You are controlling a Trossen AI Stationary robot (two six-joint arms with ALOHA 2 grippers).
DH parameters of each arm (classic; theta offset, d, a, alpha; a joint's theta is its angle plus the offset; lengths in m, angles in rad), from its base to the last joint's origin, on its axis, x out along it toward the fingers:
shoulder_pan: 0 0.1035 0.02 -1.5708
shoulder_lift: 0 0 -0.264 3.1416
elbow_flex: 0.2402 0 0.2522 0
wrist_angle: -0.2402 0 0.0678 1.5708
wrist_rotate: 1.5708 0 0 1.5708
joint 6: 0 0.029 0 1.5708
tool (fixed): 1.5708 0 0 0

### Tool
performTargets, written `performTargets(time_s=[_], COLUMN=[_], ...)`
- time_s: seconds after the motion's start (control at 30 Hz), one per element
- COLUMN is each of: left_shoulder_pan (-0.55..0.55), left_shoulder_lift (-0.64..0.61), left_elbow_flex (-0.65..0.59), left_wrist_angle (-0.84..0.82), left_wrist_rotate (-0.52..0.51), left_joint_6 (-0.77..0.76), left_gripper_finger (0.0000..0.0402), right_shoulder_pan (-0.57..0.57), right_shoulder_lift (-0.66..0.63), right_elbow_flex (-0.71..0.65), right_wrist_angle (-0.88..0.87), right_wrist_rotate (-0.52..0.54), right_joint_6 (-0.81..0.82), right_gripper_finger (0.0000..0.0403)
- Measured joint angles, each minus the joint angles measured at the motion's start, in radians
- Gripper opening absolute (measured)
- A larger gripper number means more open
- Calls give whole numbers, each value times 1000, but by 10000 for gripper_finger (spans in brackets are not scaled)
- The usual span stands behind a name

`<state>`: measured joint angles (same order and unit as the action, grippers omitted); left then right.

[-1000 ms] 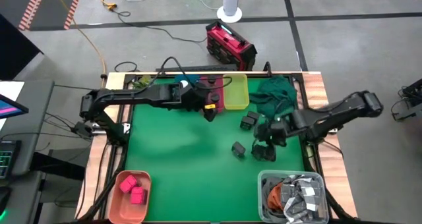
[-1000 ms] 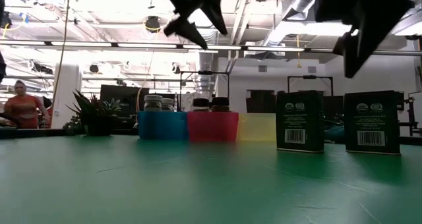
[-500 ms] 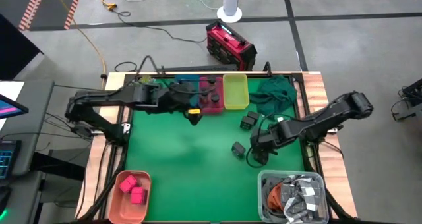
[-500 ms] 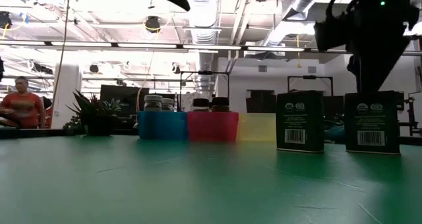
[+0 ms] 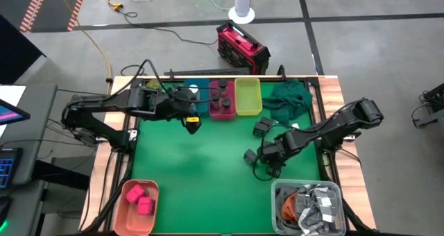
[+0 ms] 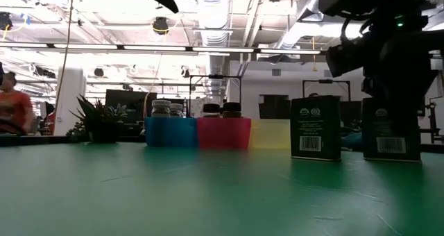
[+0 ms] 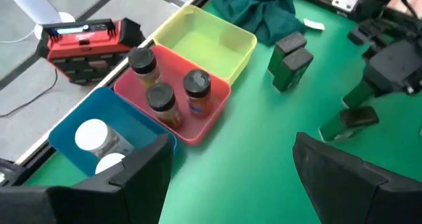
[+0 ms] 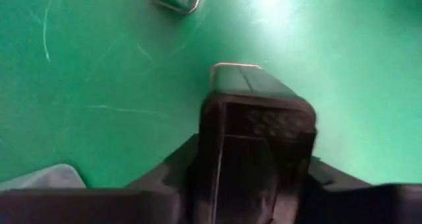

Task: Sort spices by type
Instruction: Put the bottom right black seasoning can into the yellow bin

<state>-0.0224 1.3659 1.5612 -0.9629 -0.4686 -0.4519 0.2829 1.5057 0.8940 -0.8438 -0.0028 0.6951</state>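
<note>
From above, the green surface (image 5: 194,166) carries three bins in a row along its far edge: a blue bin (image 5: 196,90), a red bin (image 5: 222,100) and a yellow bin (image 5: 248,97). The red bin holds three dark-capped jars (image 5: 222,97). A salmon tray (image 5: 123,209) at the near left corner holds two pink blocks (image 5: 139,198). Two black boxes (image 5: 261,128) stand together near the dark green cloth (image 5: 286,98), and a third black box (image 5: 250,156) stands apart, nearer the middle. The right hand (image 5: 268,153) is just beside that third box, closing on another black box. The left hand (image 5: 192,122) hangs over the surface near the blue bin. A grey bin (image 5: 309,207) of packets sits at the near right corner.

In the low view, the three bins stand in a line, with two white-capped jars (image 6: 168,108) showing above the blue one and dark caps above the red. One black box (image 6: 315,128) stands clear; another is partly behind the right arm (image 6: 395,62).

The left wrist view shows the left hand's fingers (image 7: 138,178) spread wide with nothing between them. It counts two white caps in the blue bin, three dark-capped jars in the red, and nothing visible in the yellow.

In the right wrist view a black box (image 8: 257,138) sits between the right hand's fingers; whether they press it I cannot tell.
</note>
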Motion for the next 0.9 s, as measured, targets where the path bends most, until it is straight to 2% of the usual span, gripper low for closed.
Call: performTargets(time_s=[0.07,0.3,0.4,0.53,0.67,0.8,0.9], left_shoulder_pan=[-3,-23,-21,-11,-13,-16,-4], left_shoulder_lift=[0,-34,-61,-73,-68,-54,-55], left_elbow_flex=[0,-1,0,0,-13,-115,-207], left_wrist_angle=[-5,14,61,124,195,382,518], left_wrist_rotate=[-6,-218,-260,-260,-257,-207,-133], left_joint_6=[2,41,70,114,130,118,21], left_gripper_finger=[300,300,300,300,300,300,300], right_shoulder_pan=[-14,-100,-152,-245,-365,-503,-605], right_shoulder_lift=[-17,-155,-222,-284,-294,-257,-202], right_elbow_flex=[0,73,139,228,286,323,351], right_wrist_angle=[-1,-74,-95,-72,-13,16,24], right_wrist_rotate=[-6,-53,-53,-21,2,2,3], right_joint_6=[-9,-76,-120,-207,-361,-561,-708], right_gripper_finger=[144,142,145,169,162,145,148])
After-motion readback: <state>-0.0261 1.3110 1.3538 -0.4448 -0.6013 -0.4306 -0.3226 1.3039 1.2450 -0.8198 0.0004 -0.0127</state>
